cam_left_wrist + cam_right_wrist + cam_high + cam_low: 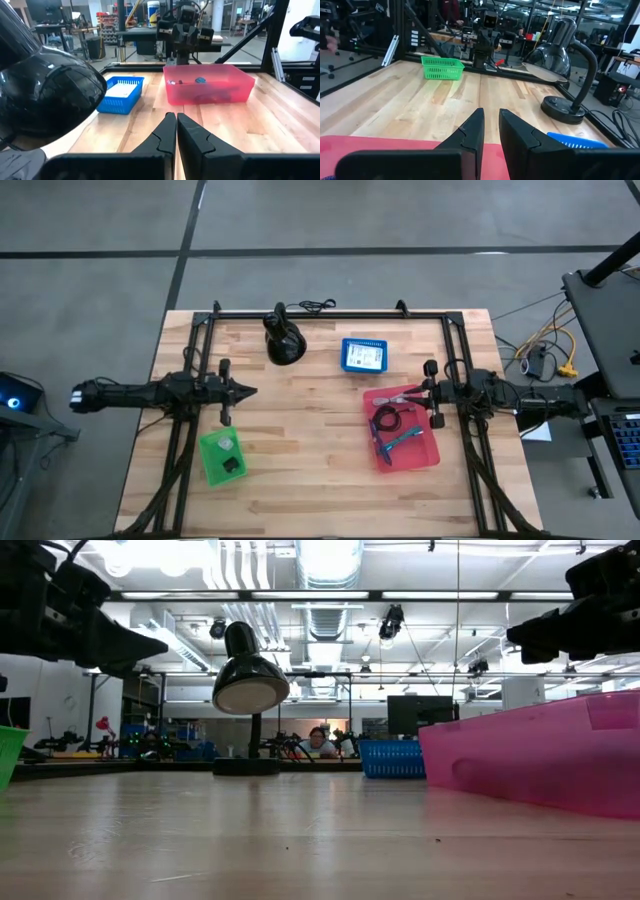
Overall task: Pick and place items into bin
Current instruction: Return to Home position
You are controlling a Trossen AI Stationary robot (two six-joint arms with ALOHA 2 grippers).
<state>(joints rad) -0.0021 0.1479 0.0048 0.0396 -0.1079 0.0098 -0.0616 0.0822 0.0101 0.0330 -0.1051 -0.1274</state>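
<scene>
Pink, green and blue plastic: three bins counted on the wooden desk (300, 490), one of each colour. Reading from above with the desk's middle as the dial: pink bin (428, 452) at 3 o'clock, green bin (212, 472) at 8 o'clock, blue bin (344, 356) at 1 o'clock, all well apart.

Four items visible in the pink bin: one black coiled cable (388, 418), one teal slim tool (402, 438), one purple slim tool (383, 448) crossing it, one silver piece (400, 396) near the far wall. Two in the green bin: a small white item (226, 443) and a tiny dark block (231, 465). One in the blue bin: a white card (365, 357), lying flat and filling most of the floor.

One black desk lamp (283, 340) at 11 o'clock, glossy shade bent low, crowding the left wrist view beside the blue bin.

Two arms, both level above the desk. Left hand (252, 391) at 9 o'clock, fingers pressed together, empty. Right hand (422, 388) at 3 o'clock, over the pink bin's edge, fingers parted by a narrow gap, pinching nothing.

One person seated far behind the desk in the low view.
</scene>
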